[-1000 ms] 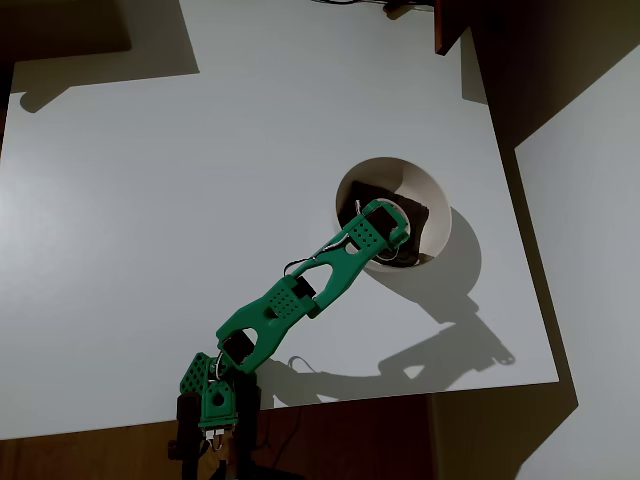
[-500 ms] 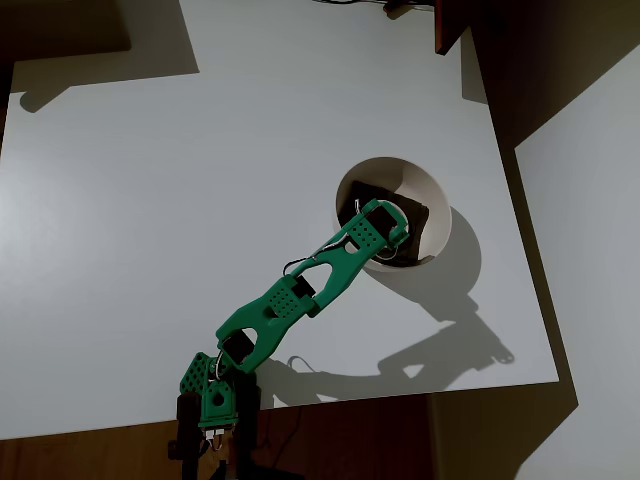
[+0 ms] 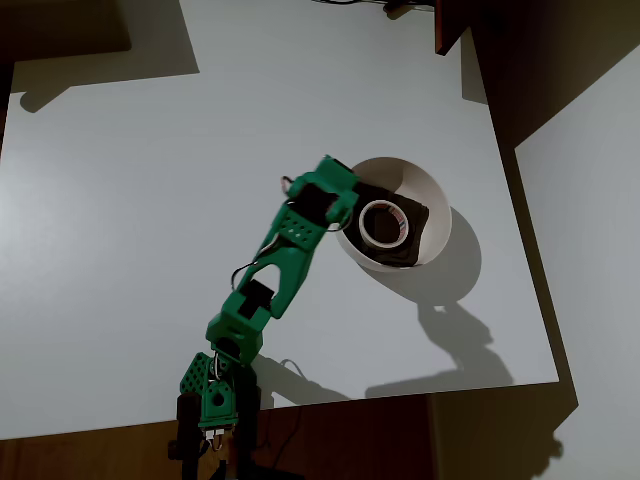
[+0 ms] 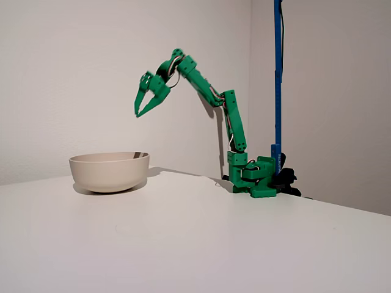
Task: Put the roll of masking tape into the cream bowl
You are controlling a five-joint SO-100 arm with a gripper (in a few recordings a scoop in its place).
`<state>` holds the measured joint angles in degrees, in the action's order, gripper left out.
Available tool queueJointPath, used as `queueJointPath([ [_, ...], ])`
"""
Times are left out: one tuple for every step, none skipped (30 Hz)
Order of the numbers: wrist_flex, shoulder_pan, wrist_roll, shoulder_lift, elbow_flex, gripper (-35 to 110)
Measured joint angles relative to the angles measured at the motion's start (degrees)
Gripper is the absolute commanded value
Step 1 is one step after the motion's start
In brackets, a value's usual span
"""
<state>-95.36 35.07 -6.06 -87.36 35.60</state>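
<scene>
The roll of masking tape (image 3: pixel 384 223) is a small cream-white ring with reddish print inside its core. It lies flat in the cream bowl (image 3: pixel 432 200), on a dark folded cloth. The round, smooth-sided bowl (image 4: pixel 110 171) stands upright on the white table, nearer its right edge in the overhead view.

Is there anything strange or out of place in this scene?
One thing: the cream bowl holds a dark folded cloth, and the roll of masking tape lies flat on it. Nothing looks spilled, tipped or damaged.
</scene>
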Motion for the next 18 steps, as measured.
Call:
queueJointPath([
  [-1.2,-1.5,-0.4,-2.1,0.0,-8],
  [-2.6,-3.0,-0.4,-4.0,0.0,-8],
  [-3.9,-4.7,-0.6,-5.6,0.0,-8],
  [-4.7,-6.2,-0.6,-7.3,0.0,-8],
  [-5.7,-8.0,-0.6,-8.9,0.0,-8],
  [-6.4,-9.8,-1.0,-10.5,-0.1,-8],
  [-6.4,-11.5,-1.2,-12.0,-0.1,-8],
  [-6.4,-13.3,-1.5,-13.5,0.2,-8],
  [-6.5,-14.8,-1.7,-14.9,0.4,-8],
  [-6.5,-16.3,-1.7,-16.6,1.0,-8],
  [-6.5,-18.0,-1.7,-18.2,1.7,-8],
  [-6.5,-19.7,-1.7,-19.6,2.5,-8],
  [-6.5,-21.5,-1.7,-21.2,3.4,-8],
  [-6.5,-26.9,-1.7,-25.5,6.8,-8],
  [-6.5,-27.4,-1.7,-25.8,6.9,-8],
  [-6.5,-28.7,-1.7,-26.9,8.5,-8],
  [-6.5,-30.0,-1.9,-28.2,10.6,-8],
  [-6.5,-31.5,-2.3,-30.0,12.7,-8],
])
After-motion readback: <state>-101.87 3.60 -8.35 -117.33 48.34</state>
